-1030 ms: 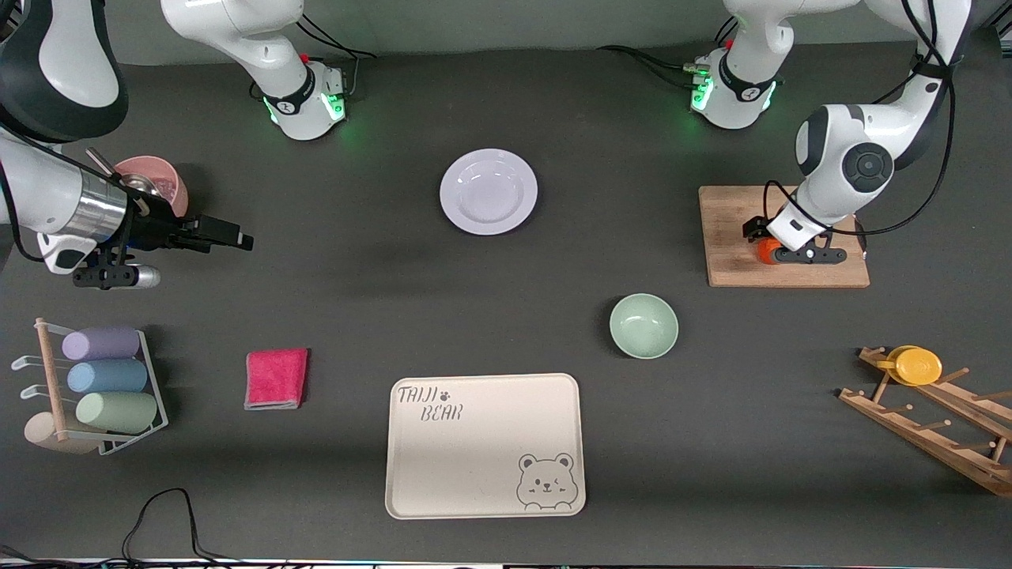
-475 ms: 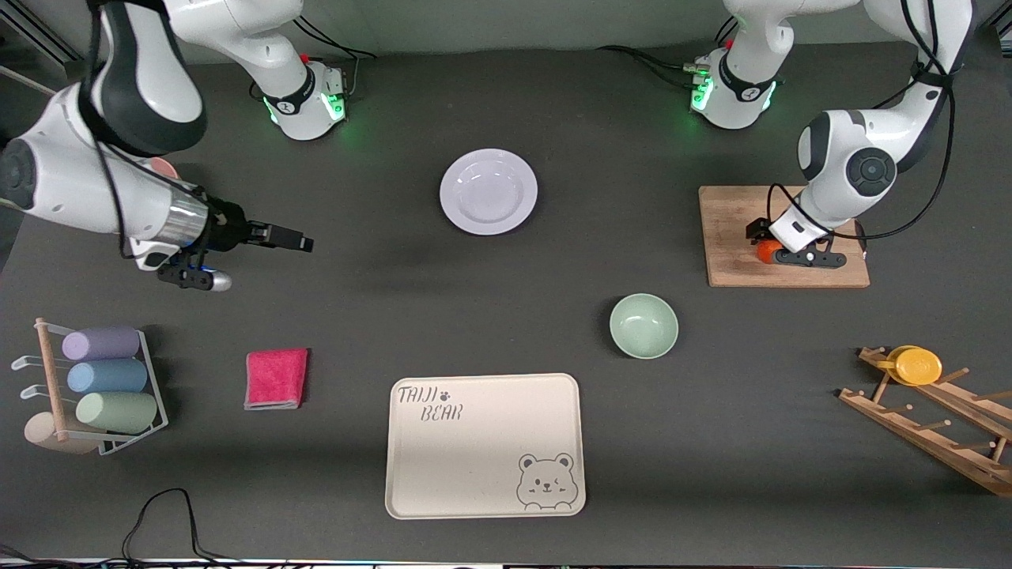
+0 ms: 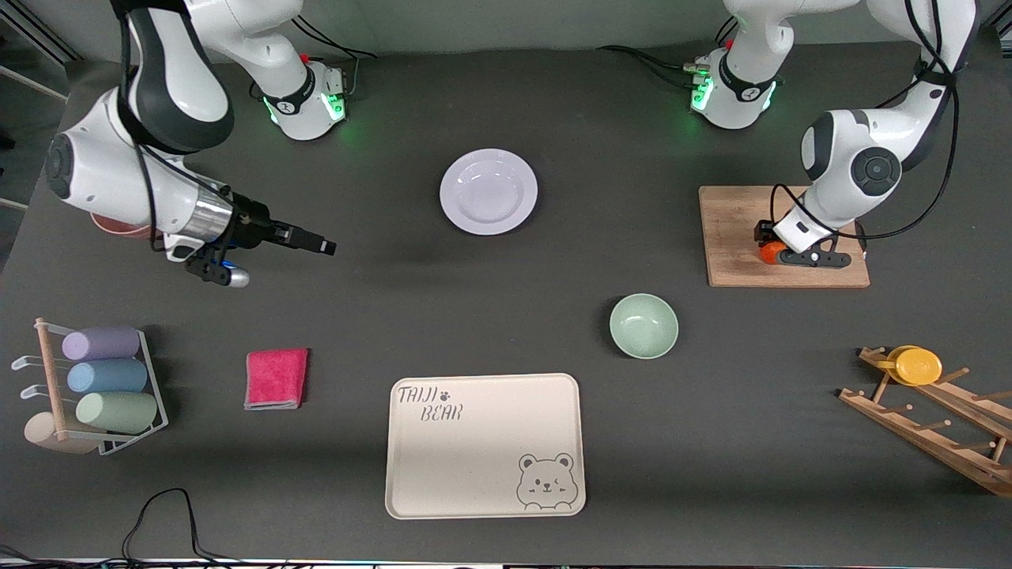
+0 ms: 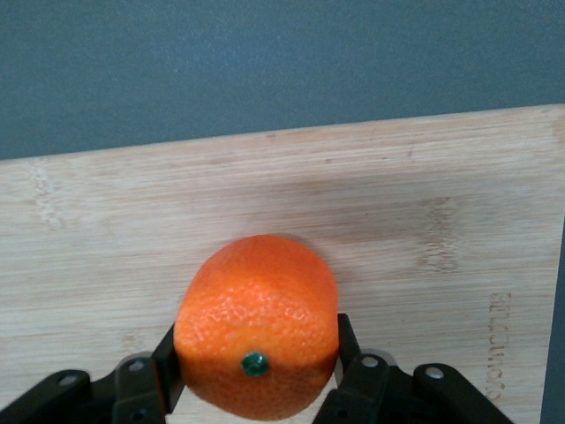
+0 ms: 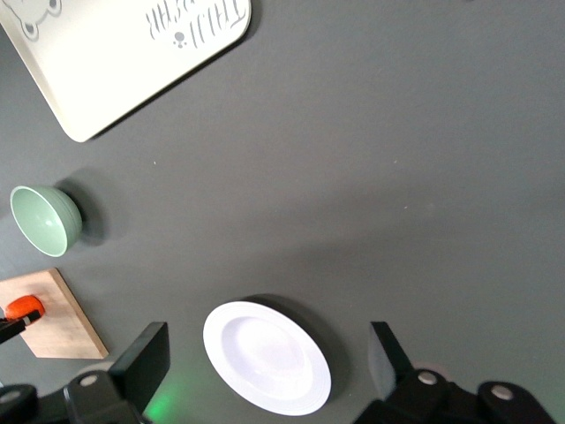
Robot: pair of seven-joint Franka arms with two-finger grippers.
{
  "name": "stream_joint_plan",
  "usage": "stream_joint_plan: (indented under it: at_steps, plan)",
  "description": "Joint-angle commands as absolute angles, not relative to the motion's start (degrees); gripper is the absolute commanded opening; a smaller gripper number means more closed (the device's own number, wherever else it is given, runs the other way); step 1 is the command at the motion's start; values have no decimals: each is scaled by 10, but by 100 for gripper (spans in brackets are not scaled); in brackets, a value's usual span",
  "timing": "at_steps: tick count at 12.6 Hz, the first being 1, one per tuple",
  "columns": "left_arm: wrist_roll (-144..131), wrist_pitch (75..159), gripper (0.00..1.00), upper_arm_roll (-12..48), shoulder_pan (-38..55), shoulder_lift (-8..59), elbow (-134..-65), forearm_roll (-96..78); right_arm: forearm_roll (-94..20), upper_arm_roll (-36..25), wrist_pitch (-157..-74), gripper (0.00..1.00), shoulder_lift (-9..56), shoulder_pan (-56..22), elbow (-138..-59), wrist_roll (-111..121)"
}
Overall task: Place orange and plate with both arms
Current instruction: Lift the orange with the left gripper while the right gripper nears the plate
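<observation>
Seen from the front, in order across the picture: cup rack [image 3: 87, 387] holding lilac, blue and green cups; right gripper [image 3: 320, 244] up over bare table [image 3: 506, 316] at the right arm's end, fingers spread wide and empty; pink cloth [image 3: 276, 378] lying flat. At centre, the plate [image 3: 489, 192], white and empty, alone near the robots' bases; nearer the camera, beige bear tray [image 3: 485, 445], nothing on it. Pale green bowl [image 3: 643, 325], empty. Toward the left arm's end, wooden board [image 3: 783, 236] carrying the orange [image 3: 768, 252], left gripper [image 3: 779, 254] down on it. Wooden peg rack [image 3: 933, 419] with a yellow mug [image 3: 917, 366] at its upper end.

Only in the left wrist view: the grip itself, black fingers [image 4: 349, 349] pressed against both flanks of the orange [image 4: 257, 326], green stem dot facing the lens, fruit resting on the board [image 4: 397, 221].

Only in the right wrist view: wide gap between that gripper's fingers [image 5: 146, 362], plate [image 5: 267, 357] framed between them on the table below, bowl [image 5: 46, 220] and tray [image 5: 124, 53] in shot too.
</observation>
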State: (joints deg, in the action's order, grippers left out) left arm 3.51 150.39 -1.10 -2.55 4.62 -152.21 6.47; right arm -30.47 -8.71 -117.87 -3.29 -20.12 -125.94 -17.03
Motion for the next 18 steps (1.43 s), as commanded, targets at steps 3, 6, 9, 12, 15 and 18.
stream_joint_plan:
  at_steps: [3, 6, 9, 12, 15, 18]
  plan:
    - [41, 1498, 0, -18, -27, 33, -1517, 74, -317, -92, -1301, 99, -20, -282, -1304, -178]
    - [32, 1376, 0, -18, -27, -48, -1485, 74, -350, -91, -1317, 100, -6, -287, -1304, -123]
    - [27, 1173, 0, -14, -24, -108, -1375, 73, -388, -93, -1317, 100, 10, -287, -1304, -37]
    - [30, 964, 0, -11, -20, -112, -1199, 67, -431, -99, -1312, 100, 13, -283, -1314, 27]
    - [39, 842, 0, -11, -6, -106, -1072, 65, -463, -101, -1316, 100, 0, -287, -1335, 55]
    - [15, 807, 0, -1, 17, -108, -1049, 48, -464, -101, -1316, 100, 6, -287, -1337, 58]
